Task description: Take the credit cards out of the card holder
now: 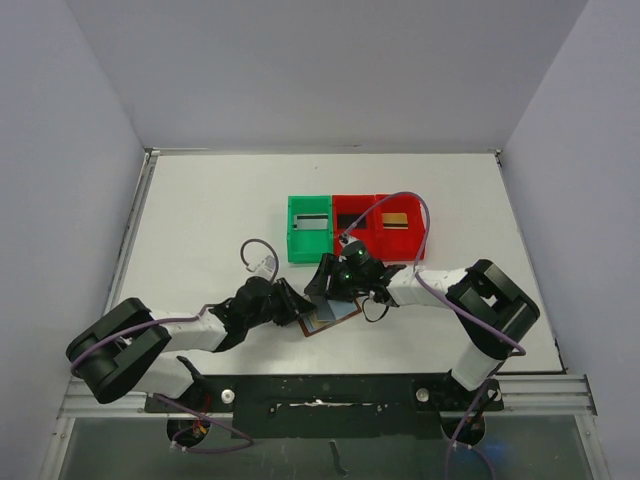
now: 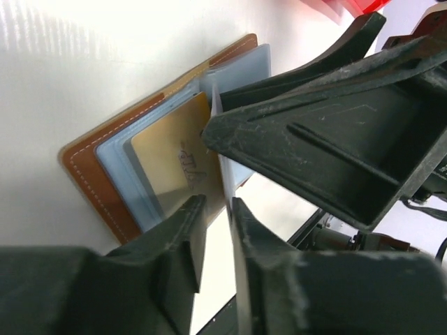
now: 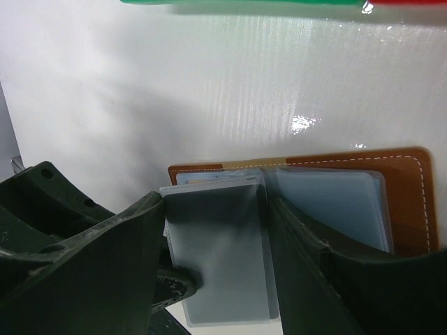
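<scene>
The right end effector (image 3: 215, 209) stands at a middling width. Its 2 fingers (image 3: 140, 237) press against the long edges of a grey card (image 3: 220, 265), so it appears to hold that card across its width. The card sits directly between the jaws, raised over one half of the open holder (image 3: 408, 202). The holder lies flat on the surface (image 3: 209, 84), just ahead of and below the fingertips. (The grey sheet could be a frosted sleeve and not a card; the pictures do not settle it.)

The left end effector (image 2: 218, 209) is narrow. A thin pale sheet, seen edge-on, runs down into the gap between its jaws, and it is probably the same grey card. I cannot tell whether the jaws pinch it. A gold card (image 2: 167, 160) lies just ahead and to the left of its tips, tucked in a blue-grey pocket. The right end effector crowds in close on its upper right.

I judge the cards to be light, stiff, thin and slick. An edge grip like the right one's can let a card bow and spring free. A pinch on the 2 flat faces near a free short end should be surer. The holder looks soft and light, so it will likely drag along with a card unless it is pinned down.
</scene>
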